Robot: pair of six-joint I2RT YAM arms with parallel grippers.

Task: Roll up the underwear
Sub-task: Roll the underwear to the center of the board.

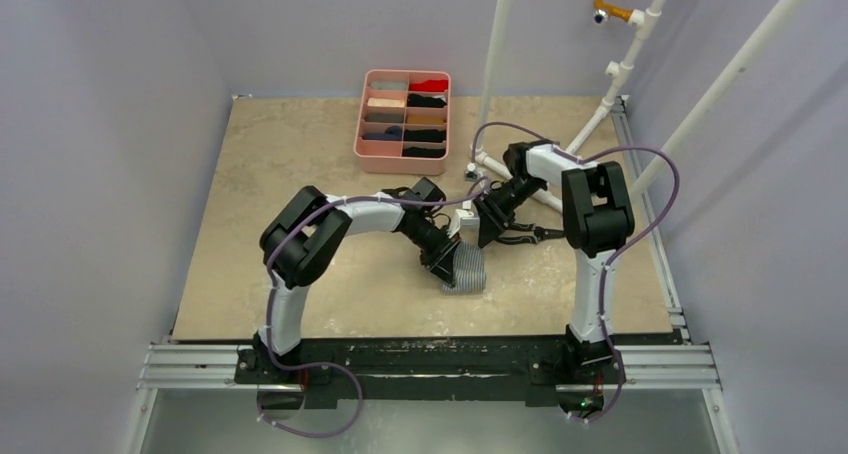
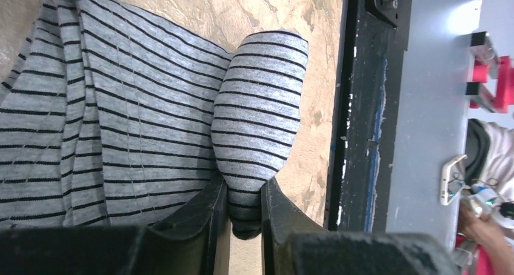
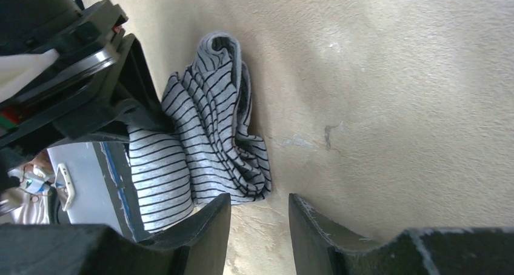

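Left gripper clamped on a fold of the grey, black-striped cloth underwear; right gripper parted alongside, holding nothing.

The black metal rail at the table's near edge runs close beyond the pinched fold. Bare beige stone-patterned tabletop lies open to the left gripper's outer side and past the right gripper. The pink plastic compartment tray stands well beyond both. The left arm reaches low across the centre. The right arm folds back inward from a raised elbow. The underwear lies bunched directly under both grippers, one end rolled into a rounded lobe.
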